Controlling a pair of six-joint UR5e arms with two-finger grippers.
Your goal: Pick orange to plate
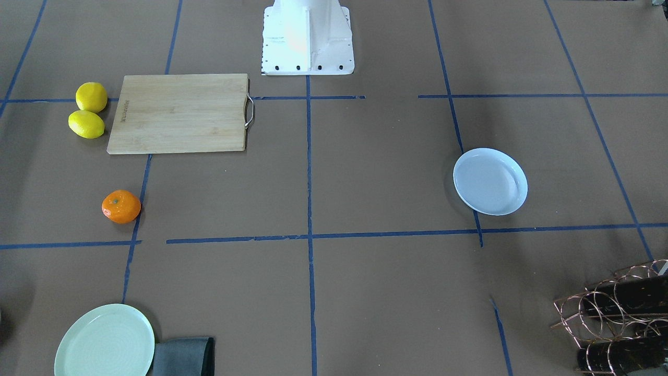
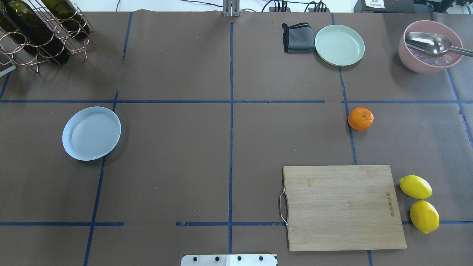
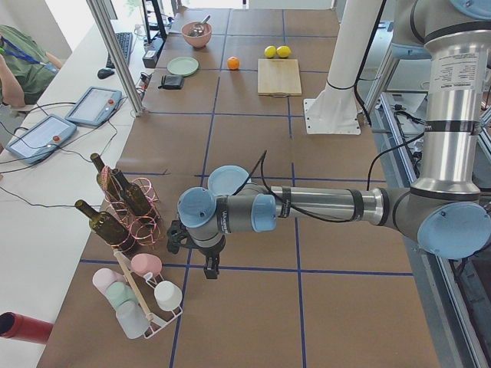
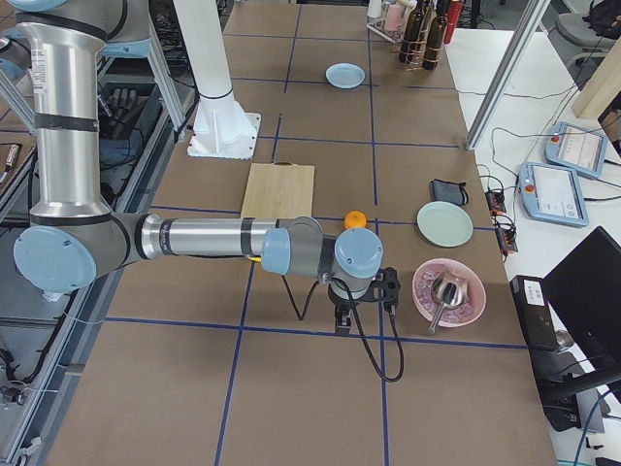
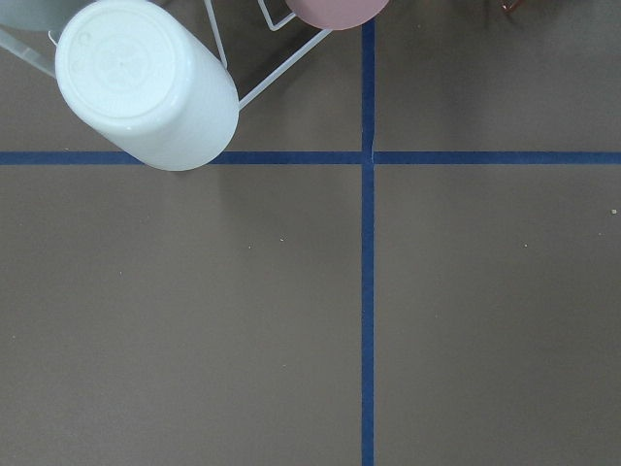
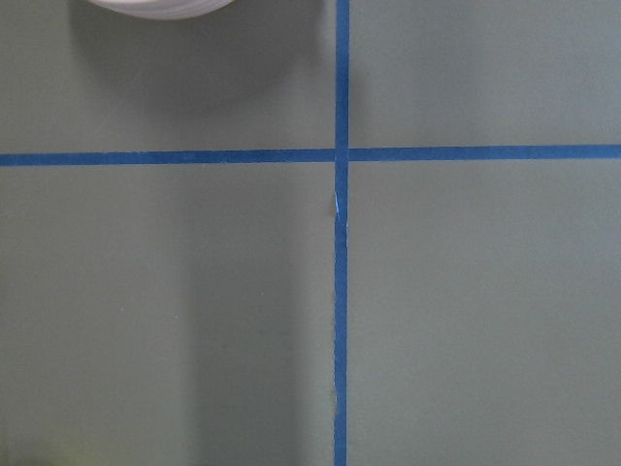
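Tabletop covered in brown paper and marked into squares with blue tape. The plate (image 2: 91, 133), round and pale blue-white with a raised rim, sits on the robot's left half; only its smooth inside shows. On the right half, a pink bowl (image 2: 417, 61) at the far corner holds a large metal spoon (image 2: 430, 42) whose handle sticks out over the rim. A pale green plate (image 2: 339, 45) lies near it, with a folded grey cloth (image 2: 297, 37) just beside it. At the far left corner a copper wire rack (image 2: 55, 40) holds dark wine bottles (image 2: 35, 31) on their sides.

The orange (image 2: 360, 119) rests on the table on the right half, touching a blue tape line, between the green plate and a wooden cutting board (image 2: 342, 207), well apart from the blue-white plate. It is small, round and bright orange, with lightly dimpled skin and a dark stem mark on top. Two lemons (image 2: 415, 186) lie beside the board.

The left gripper (image 3: 209, 270) hangs above the table near a stand of upturned cups (image 3: 142, 303); the right gripper (image 4: 342, 323) hangs near the pink bowl. Both point down, and whether either is spread or closed cannot be told.
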